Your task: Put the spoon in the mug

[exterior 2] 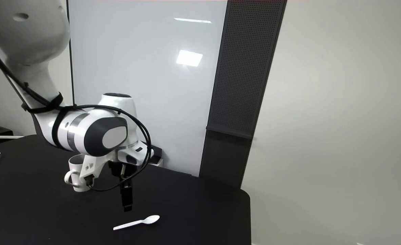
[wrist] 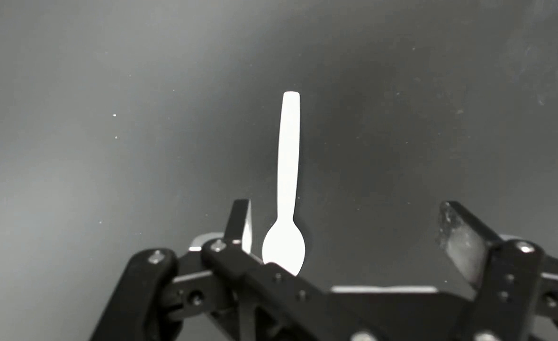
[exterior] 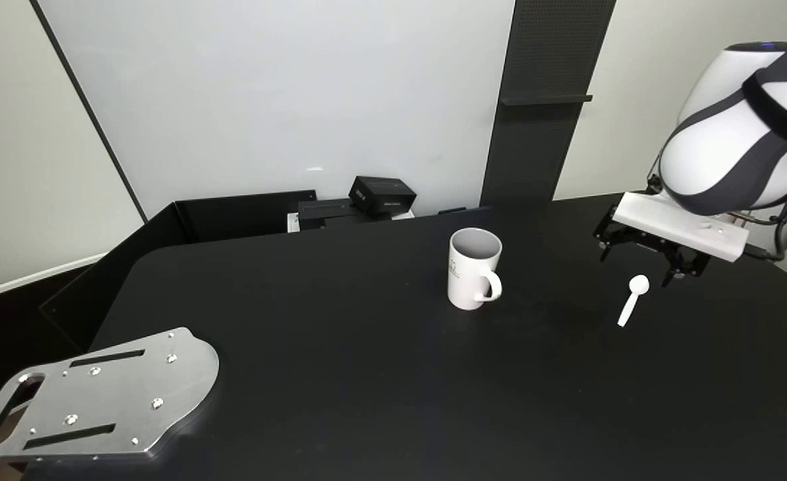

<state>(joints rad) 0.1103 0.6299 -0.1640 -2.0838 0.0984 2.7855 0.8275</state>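
The white spoon lies flat on the dark table; it also shows in an exterior view and in the wrist view. The white mug stands upright with its handle at the side; in an exterior view the mug is partly hidden behind the arm. My gripper is open and empty, above the table near the spoon's bowl end. In the wrist view the gripper's fingers are wide apart; the spoon's bowl lies nearer the left finger, its tip hidden by the gripper.
A silver metal plate lies at the table's far side from the arm. Black boxes stand behind the table's back edge, by the white wall panel. A cable loops beside the wrist.
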